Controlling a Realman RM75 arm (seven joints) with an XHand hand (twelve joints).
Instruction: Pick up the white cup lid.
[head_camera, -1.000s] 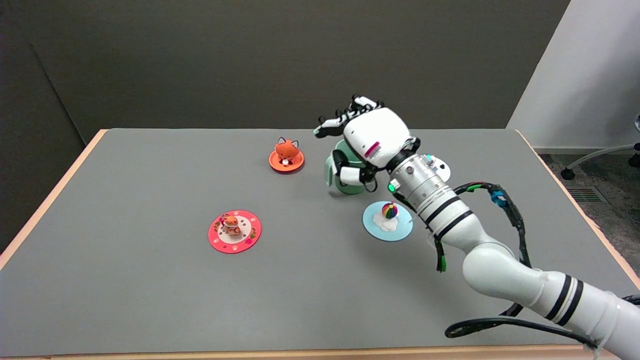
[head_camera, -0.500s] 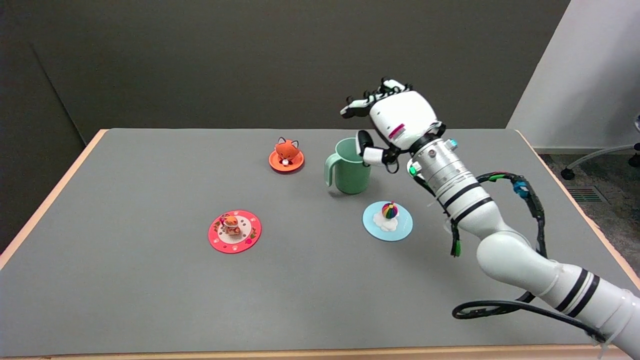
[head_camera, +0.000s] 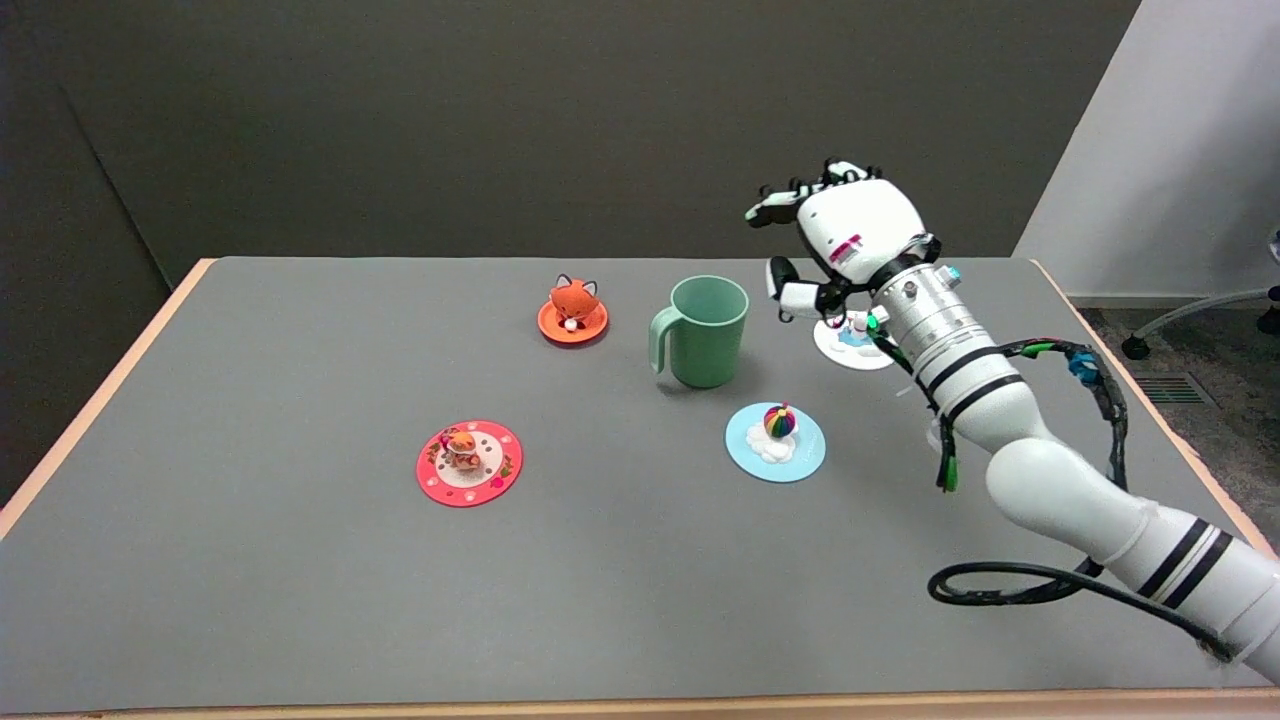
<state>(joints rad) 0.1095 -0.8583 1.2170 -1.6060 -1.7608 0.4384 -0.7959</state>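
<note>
The white cup lid (head_camera: 846, 343) lies flat on the grey table at the right, to the right of the green mug (head_camera: 704, 331). My wrist covers part of the lid; a small figure on it barely shows. My right hand (head_camera: 838, 238) hovers in the air above the lid's far left edge, fingers spread and nothing in them. It touches neither the lid nor the mug.
An orange lid with a fox figure (head_camera: 573, 309) sits left of the mug. A light blue lid with a rainbow ball (head_camera: 775, 441) lies in front of the mug, a red lid with a small figure (head_camera: 469, 461) at front left. Table edge (head_camera: 1140, 400) runs close on the right.
My right hand has lifted away from the green mug and swung right, now above the white lid. The mug stands fully in view, unmoved.
</note>
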